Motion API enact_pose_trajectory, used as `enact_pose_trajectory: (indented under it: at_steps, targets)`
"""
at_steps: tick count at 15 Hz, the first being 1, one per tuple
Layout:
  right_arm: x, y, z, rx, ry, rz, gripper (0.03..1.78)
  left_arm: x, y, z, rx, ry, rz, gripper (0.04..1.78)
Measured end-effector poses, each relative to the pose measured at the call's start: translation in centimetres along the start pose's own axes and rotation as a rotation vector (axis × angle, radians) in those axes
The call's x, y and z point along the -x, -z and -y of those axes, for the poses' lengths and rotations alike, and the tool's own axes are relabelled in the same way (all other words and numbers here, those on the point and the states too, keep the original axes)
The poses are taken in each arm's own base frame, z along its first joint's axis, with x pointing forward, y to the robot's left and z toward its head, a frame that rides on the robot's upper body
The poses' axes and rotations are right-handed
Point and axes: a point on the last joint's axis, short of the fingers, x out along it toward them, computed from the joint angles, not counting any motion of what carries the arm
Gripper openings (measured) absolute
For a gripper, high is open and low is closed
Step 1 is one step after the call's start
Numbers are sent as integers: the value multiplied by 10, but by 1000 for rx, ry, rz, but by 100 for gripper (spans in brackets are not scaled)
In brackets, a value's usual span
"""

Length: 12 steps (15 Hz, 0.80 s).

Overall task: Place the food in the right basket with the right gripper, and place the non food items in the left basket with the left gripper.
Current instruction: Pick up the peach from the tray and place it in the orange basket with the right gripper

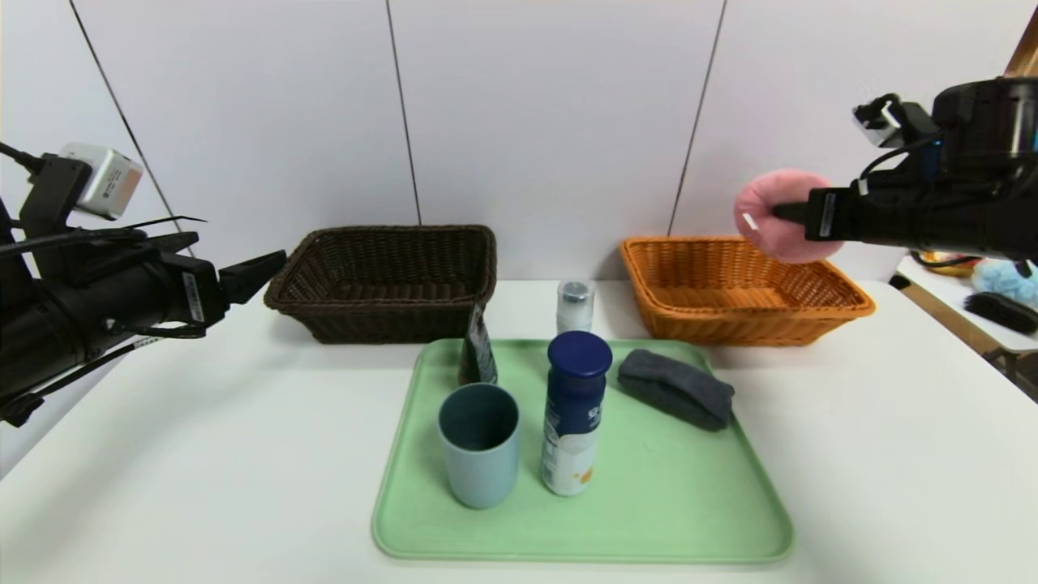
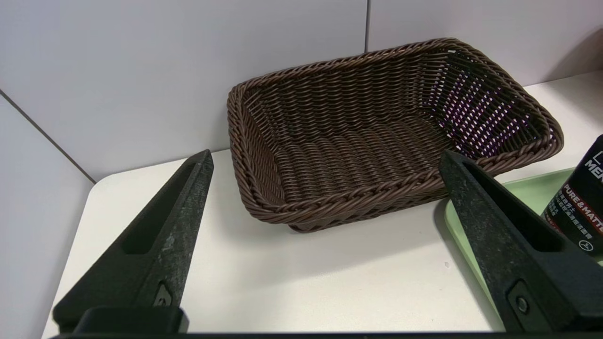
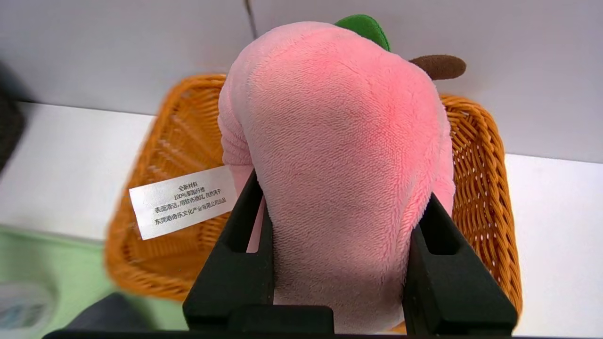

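**Peach in my right hand, up over the orange basket**

My right hand (image 3: 337,207) is squeezed onto the pink plush peach (image 1: 774,215). Its two black fingers (image 3: 240,263) press into the soft sides, about half closed. I am holding the peach up in the air, over the near edge of the orange basket (image 1: 742,292). It is not touching the basket. A white tag (image 3: 183,200) hangs off the peach, and a green leaf (image 3: 365,28) pokes out at its far end.

My left hand (image 2: 325,157) is wide open and holds nothing. It hangs over the left side of the tabletop (image 1: 203,454), pointing at the dark brown basket (image 1: 385,280). I see nothing inside that basket.

A green tray (image 1: 673,503) sits on the tabletop in front of both baskets. On it stand the grey-blue cup (image 1: 478,446) and, just beside it, the tall white bottle with the navy cap (image 1: 574,422). The black tube (image 1: 478,353) stands behind the cup. The folded dark grey cloth (image 1: 675,388) lies near the tray's right back corner. The slim white bottle with the grey cap (image 1: 574,307) stands on the tray near its back edge, between the two baskets.
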Motion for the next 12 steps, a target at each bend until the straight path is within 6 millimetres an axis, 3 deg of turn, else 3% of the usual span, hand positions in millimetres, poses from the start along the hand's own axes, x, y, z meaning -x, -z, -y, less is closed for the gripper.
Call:
enact_pose_trajectory:
  at_steps: [3,6,12]
  targets:
    - [-42,11,17,8,42,-58,70,1,-1,0,-2,1,3,169]
    - [-69,28,36,50,87,-119,70,1,0,0,-3,-1,2,169]
    - [-85,43,43,44,105,-173,70,1,0,0,-2,-1,-1,169]
